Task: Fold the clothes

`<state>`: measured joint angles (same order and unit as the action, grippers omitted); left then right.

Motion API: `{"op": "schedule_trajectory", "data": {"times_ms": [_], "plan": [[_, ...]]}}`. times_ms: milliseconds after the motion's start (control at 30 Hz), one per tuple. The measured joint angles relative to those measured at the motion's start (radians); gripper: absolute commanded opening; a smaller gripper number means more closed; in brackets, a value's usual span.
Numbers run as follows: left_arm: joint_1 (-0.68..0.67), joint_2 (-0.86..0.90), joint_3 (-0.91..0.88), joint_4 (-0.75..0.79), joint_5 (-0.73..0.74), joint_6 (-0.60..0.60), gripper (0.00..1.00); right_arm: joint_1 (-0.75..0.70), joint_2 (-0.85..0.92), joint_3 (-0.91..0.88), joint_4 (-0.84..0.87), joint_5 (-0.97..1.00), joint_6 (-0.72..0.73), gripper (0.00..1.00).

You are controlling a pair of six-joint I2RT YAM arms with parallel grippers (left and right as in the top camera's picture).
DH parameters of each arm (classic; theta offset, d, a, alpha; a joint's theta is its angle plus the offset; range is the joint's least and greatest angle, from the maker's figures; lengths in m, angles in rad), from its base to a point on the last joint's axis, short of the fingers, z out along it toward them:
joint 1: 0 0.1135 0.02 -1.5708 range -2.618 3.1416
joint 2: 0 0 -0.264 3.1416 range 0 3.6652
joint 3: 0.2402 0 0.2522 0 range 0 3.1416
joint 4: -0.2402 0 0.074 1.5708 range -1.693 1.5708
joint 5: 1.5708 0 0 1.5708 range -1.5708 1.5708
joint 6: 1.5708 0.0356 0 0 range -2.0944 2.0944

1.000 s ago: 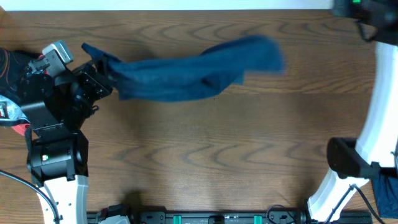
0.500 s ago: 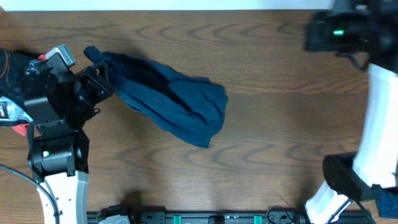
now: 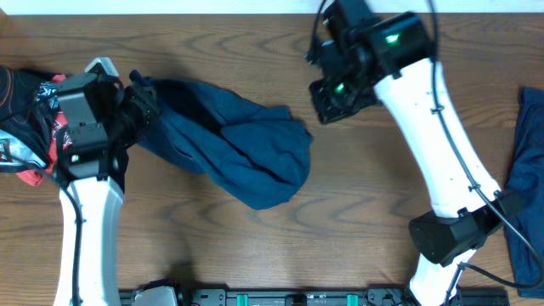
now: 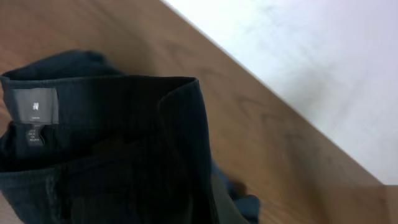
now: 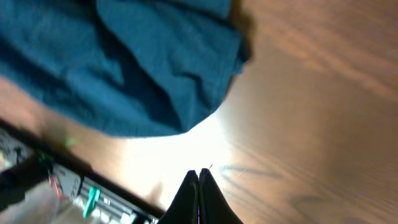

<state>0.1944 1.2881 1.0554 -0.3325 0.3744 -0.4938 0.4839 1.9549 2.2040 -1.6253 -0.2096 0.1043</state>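
**Bunched garment, 1 hold, right jaws closed**

Nearest you, the garment ends in a loose, rumpled lobe on the table, its layers lapped over each other. Fold from this heap and you would likely press the creases in, so plan to spread it flat first. At the right, well apart, a second garment lies partly out of view. The right arm is based near that side and could snag it on a low swing. Farther back on the left, your left jaws are clamped on the garment's edge by the label. That is 1 hold only. A hard pull could slip the cloth free or drag it onto the red-and-black cloth beside that arm. Slightly nearer than the left jaws, your right jaws are closed on nothing, just beyond the garment's far right end. Bring them down closed and they would shove the cloth, not pinch it.
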Motion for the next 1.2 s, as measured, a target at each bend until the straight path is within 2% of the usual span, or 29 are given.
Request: {"op": "schedule_trajectory", "data": {"times_ms": [300, 333, 367, 400, 467, 800, 933, 1067, 1133, 1200], "plan": [[0.0, 0.13, 0.0, 0.116, -0.016, 0.005, 0.06, 0.178, 0.0, -0.28, 0.083, 0.0, -0.022, 0.03], [0.0, 0.133, 0.0, 0.124, -0.017, 0.006, 0.06, 0.198, 0.0, -0.312, 0.099, -0.001, -0.023, 0.11], [0.0, 0.133, 0.0, 0.133, -0.018, 0.006, 0.06, 0.221, 0.0, -0.348, 0.123, -0.001, -0.027, 0.26], [0.0, 0.133, 0.0, 0.144, -0.019, 0.006, 0.06, 0.241, 0.001, -0.377, 0.139, -0.003, -0.029, 0.47], [0.0, 0.132, 0.0, 0.162, -0.019, 0.006, 0.06, 0.277, 0.001, -0.428, 0.174, -0.008, -0.039, 0.74], [0.0, 0.132, 0.0, 0.166, -0.019, 0.022, 0.06, 0.409, 0.0, -0.635, 0.316, -0.069, -0.072, 0.77], [0.0, 0.132, 0.0, 0.164, -0.019, 0.028, 0.06, 0.446, 0.0, -0.694, 0.378, -0.129, -0.153, 0.82], [0.0, 0.132, 0.0, 0.156, -0.019, 0.031, 0.06, 0.469, 0.0, -0.723, 0.428, -0.158, -0.254, 0.91], [0.0, 0.132, 0.0, 0.154, -0.019, 0.032, 0.06, 0.48, 0.0, -0.724, 0.469, -0.114, -0.27, 0.98], [0.0, 0.132, 0.0, 0.154, -0.019, 0.032, 0.06, 0.481, 0.0, -0.724, 0.494, -0.051, -0.268, 0.99]]}}
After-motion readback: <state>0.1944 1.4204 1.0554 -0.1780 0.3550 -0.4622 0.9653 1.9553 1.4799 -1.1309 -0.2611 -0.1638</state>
